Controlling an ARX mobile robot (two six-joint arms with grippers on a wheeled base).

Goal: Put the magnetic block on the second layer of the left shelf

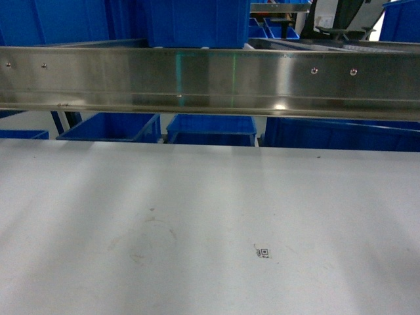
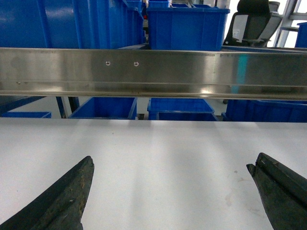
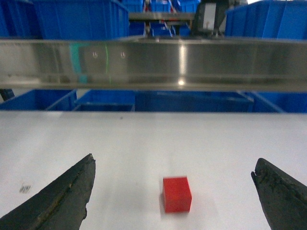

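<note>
Where right fingers [image 3: 57, 201] spread, magnetic block [image 3: 176, 194] lies between.

Red magnetic block [image 3: 176, 193], blue crates [image 3: 79, 18]

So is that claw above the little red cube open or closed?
Open. The right gripper has its fingers spread wide apart, and the magnetic block sits untouched on the table between them.

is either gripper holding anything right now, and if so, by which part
Nothing is held. The left gripper is open over bare tabletop. The right gripper is open too; the red magnetic block sits on the table between its fingers, untouched.
</note>
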